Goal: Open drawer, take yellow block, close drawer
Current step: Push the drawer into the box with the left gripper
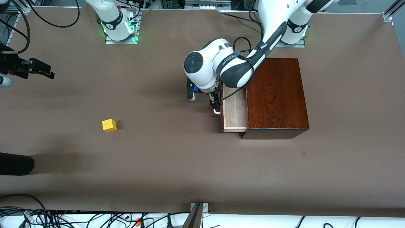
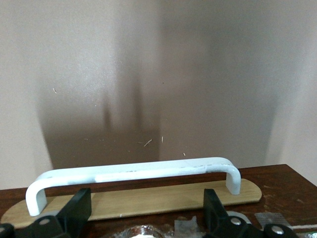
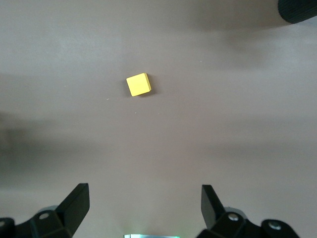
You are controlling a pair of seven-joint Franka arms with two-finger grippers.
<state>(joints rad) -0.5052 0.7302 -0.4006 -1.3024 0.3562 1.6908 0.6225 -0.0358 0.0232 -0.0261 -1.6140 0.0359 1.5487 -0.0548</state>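
Observation:
The dark mahogany box (image 1: 277,95) stands toward the left arm's end of the table. Its drawer (image 1: 234,109) is pulled partly out, and the pale-wood tray shows nothing in the part I can see. My left gripper (image 1: 215,102) is open at the drawer's front, right by the white bar handle (image 1: 216,111). In the left wrist view the handle (image 2: 133,171) lies just past the spread fingers of the left gripper (image 2: 146,210), which are not closed on it. The yellow block (image 1: 109,125) sits on the bare table toward the right arm's end. My right gripper (image 3: 146,203) is open and empty, high over the table, with the yellow block (image 3: 138,84) below it.
The right gripper (image 1: 42,71) shows as a black shape at the edge of the front view. A black rounded object (image 1: 15,163) lies at the table's edge near the yellow block, nearer the front camera. Brown cloth covers the table (image 1: 177,164).

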